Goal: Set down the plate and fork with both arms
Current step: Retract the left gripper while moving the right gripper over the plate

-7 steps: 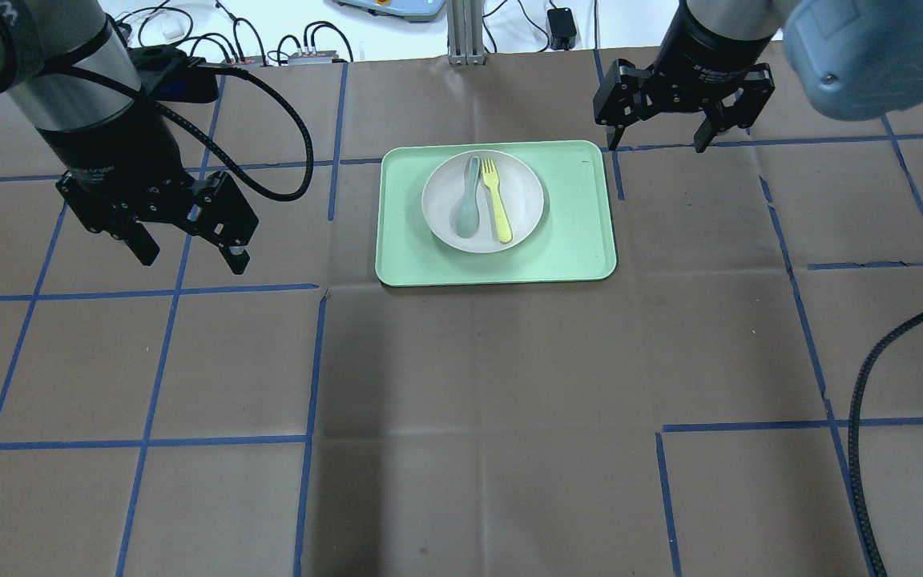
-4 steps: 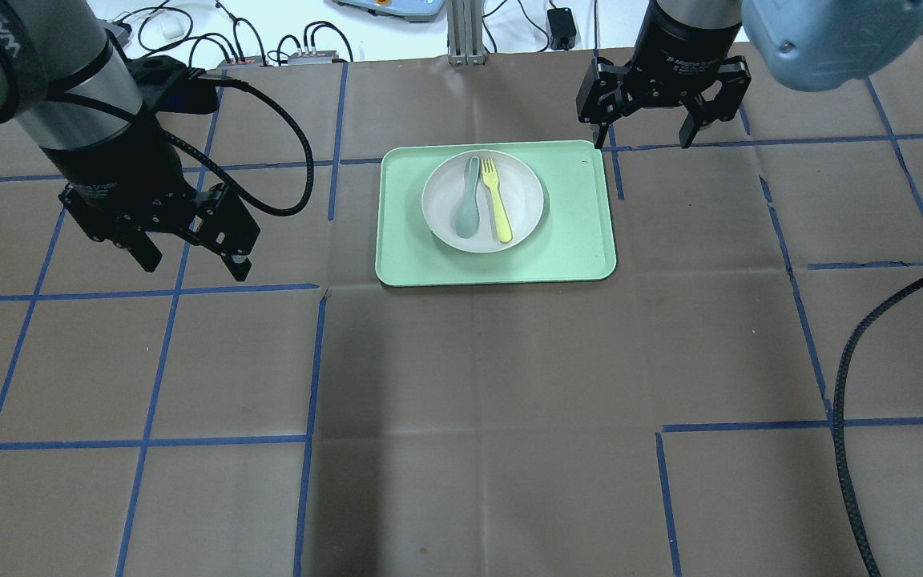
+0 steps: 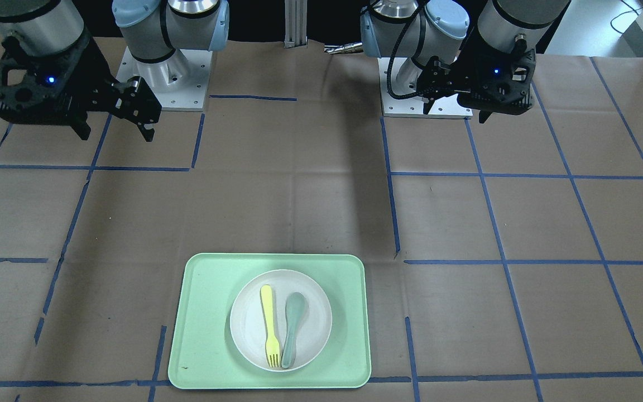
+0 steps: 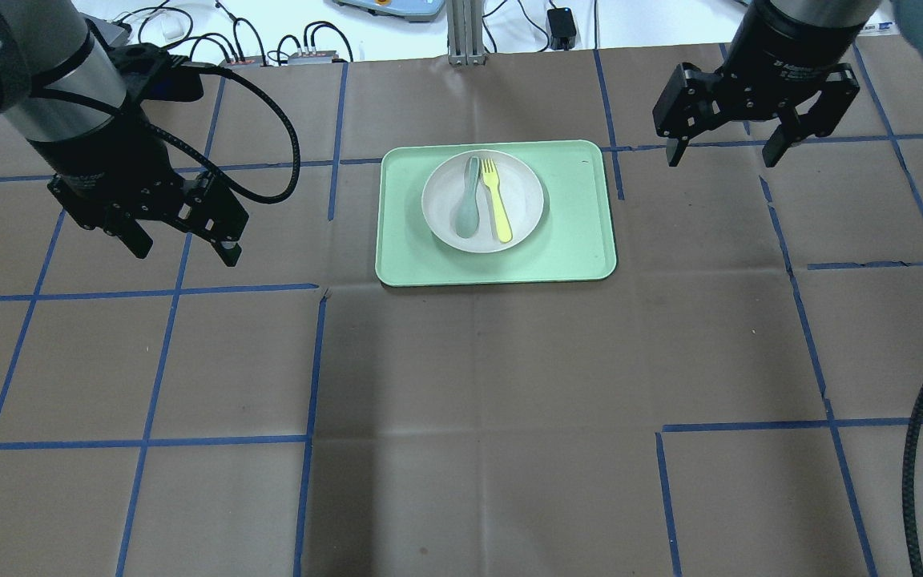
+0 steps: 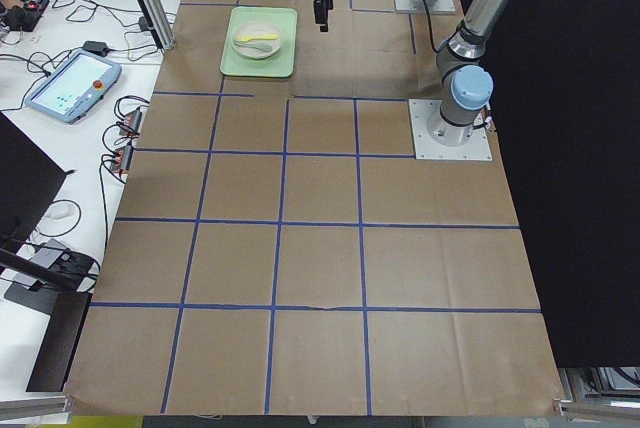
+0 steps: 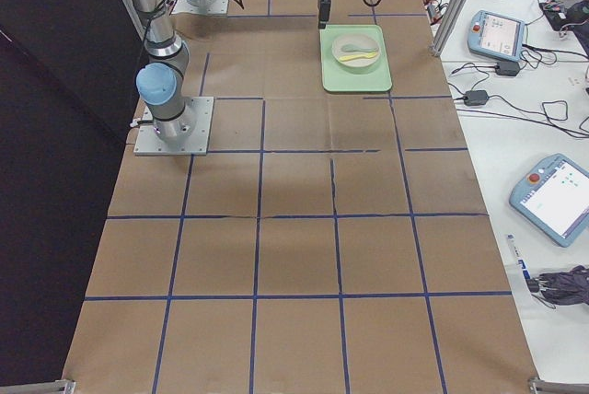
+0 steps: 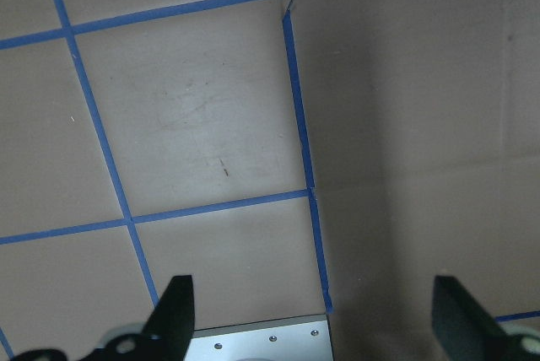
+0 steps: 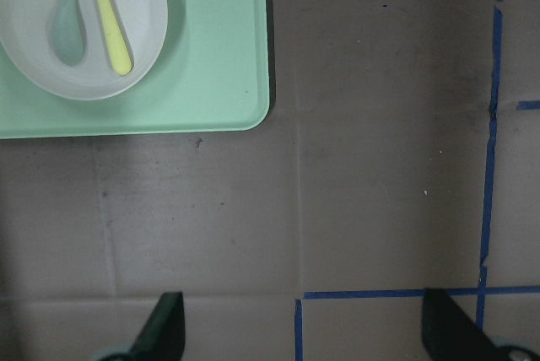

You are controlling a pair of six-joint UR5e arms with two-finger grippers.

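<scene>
The plate (image 4: 527,200) sat on the tray (image 4: 578,240) at upper centre of the overhead view, with the fork (image 4: 497,204) and spoon (image 4: 467,212) lying in it. The left claw (image 4: 185,253) and right claw (image 4: 722,159) hung wide open and empty on either side, each cut off above the wrist by the frame edge
</scene>
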